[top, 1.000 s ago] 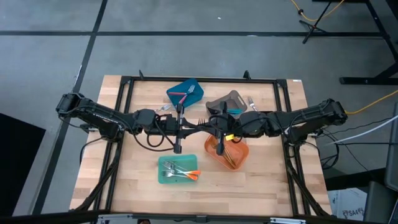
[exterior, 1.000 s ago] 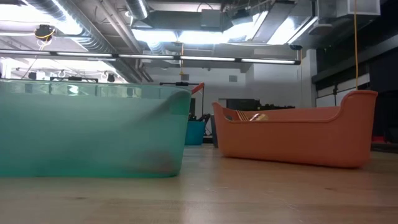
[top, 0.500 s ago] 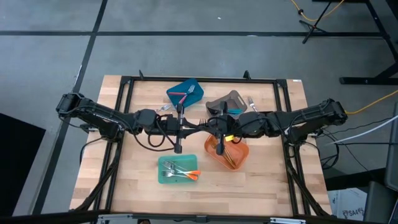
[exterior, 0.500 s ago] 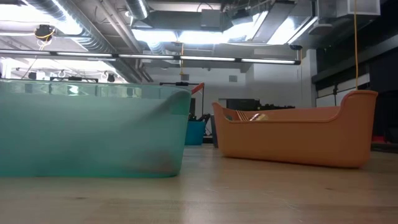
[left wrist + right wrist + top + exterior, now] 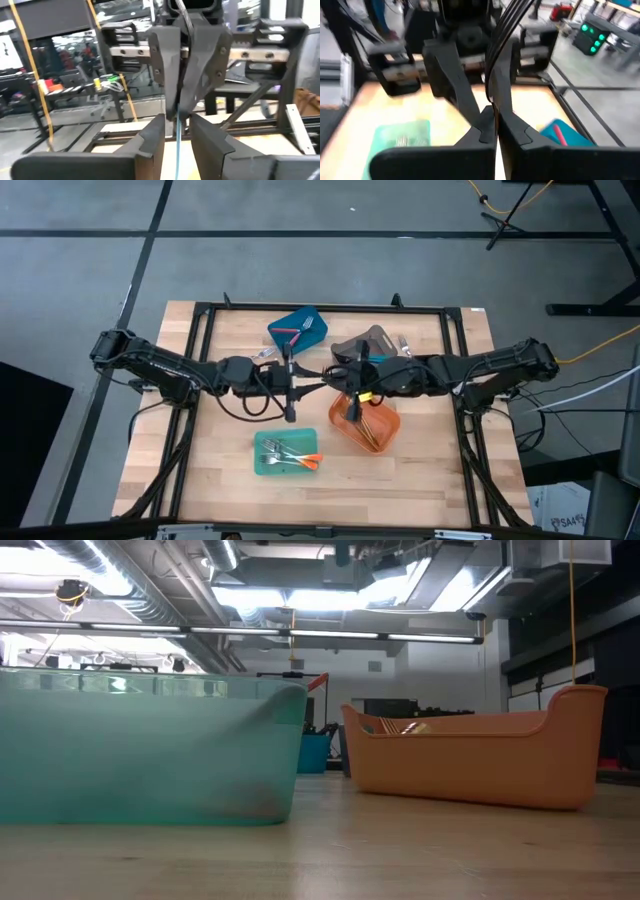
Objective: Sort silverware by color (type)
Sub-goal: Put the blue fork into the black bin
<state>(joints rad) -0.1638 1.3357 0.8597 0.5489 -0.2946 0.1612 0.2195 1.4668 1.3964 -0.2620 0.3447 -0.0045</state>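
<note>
Meeting mid-bench, we pinch a blue-handled utensil [image 5: 177,145] in the right claw [image 5: 494,131], left claw [image 5: 176,131] parted narrowly around it.

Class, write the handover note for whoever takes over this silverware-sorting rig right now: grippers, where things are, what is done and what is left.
Left gripper: open, fingers either side of a blue-handled utensil, mid-table.
Right gripper: shut on that same utensil from the opposite end.
Done: orange-handled forks in the teal bin; gold pieces in the orange bin; a red-handled piece in the blue bin.
Left: bin the blue-handled utensil. A loose utensil lies on the table beside the grey bin.
</note>
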